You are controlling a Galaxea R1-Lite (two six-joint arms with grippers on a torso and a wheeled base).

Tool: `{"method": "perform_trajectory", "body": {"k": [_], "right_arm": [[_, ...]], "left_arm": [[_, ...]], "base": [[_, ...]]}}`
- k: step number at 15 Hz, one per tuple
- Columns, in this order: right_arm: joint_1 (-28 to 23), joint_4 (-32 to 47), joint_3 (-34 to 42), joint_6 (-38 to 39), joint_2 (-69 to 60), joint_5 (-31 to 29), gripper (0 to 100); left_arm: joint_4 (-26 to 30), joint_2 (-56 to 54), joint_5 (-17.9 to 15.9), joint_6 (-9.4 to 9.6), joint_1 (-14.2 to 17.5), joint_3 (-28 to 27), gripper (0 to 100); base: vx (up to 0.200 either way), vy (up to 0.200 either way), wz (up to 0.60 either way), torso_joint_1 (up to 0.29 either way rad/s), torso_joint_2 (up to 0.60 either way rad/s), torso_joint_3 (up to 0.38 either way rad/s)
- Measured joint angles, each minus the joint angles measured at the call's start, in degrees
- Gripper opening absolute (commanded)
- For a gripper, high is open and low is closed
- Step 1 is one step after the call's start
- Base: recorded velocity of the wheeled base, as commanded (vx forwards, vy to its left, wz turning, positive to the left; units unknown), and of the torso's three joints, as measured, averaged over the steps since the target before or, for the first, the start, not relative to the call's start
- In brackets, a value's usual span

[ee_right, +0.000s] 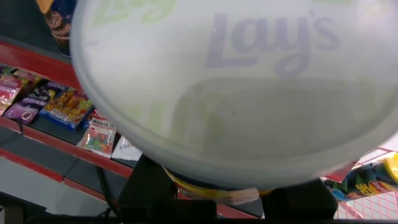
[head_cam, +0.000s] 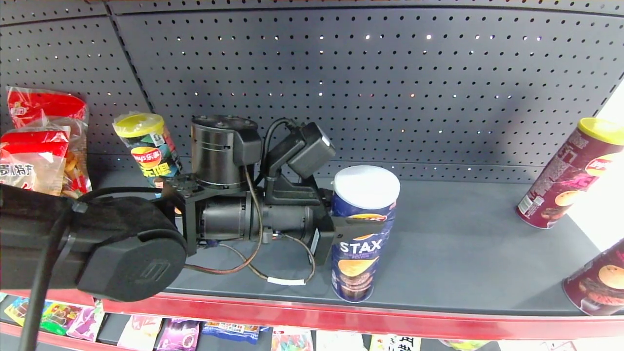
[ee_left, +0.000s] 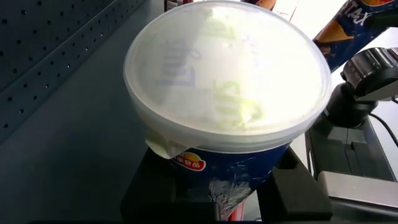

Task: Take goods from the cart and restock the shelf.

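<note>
A gray shelf (head_cam: 463, 253) with a red front lip runs under a dark pegboard wall (head_cam: 390, 73). Far left of the blue can (head_cam: 360, 263) lean some red snack bags (head_cam: 39, 141). Nearer to it, against the wall, stands a can with a yellow lid (head_cam: 148, 151).

The left gripper (head_cam: 363, 222) comes in from that side. Its fingers are closed around the blue can's upper body, just under the white lid (head_cam: 366, 186). The blue can is upright near the shelf's front lip; I cannot tell whether its base is touching down.

Well to the right of it, a maroon can (head_cam: 568, 180) tilts toward the wall, and another maroon can (head_cam: 597, 285) sits at the front corner.

The right gripper (ee_right: 217, 205) is clamped on a second can (ee_right: 211, 190) with a clear lid, above the lower racks of sweets (ee_right: 56, 106).

These cans are probably light, stiff cardboard tubes with a slick skin. They are tall enough to tip and would dent if squeezed hard. A firm, even hold across the body, below the lid, looks best.
</note>
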Motion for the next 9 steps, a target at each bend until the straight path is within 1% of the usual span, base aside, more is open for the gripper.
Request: {"method": "perform_trajectory", "body": {"k": [4,7,9], "right_arm": [[0.0,0.0,-0.1,0.0,0.0,0.0,0],[0.0,-0.1,-0.2,0.0,0.0,0.0,0],[0.0,-0.1,-0.3,0.0,0.0,0.0,0]], "left_arm": [[-0.9,0.0,0.0,0.22,0.1,0.2,0],[-0.8,0.0,-0.9,1.65,0.0,0.5,0],[-0.8,0.0,-1.0,2.28,-0.1,0.8,0]], "base": [[0.000,0.000,0.00,0.000,0.00,0.000],[0.000,0.000,0.00,0.000,0.00,0.000],[0.000,0.000,0.00,0.000,0.00,0.000]]}}
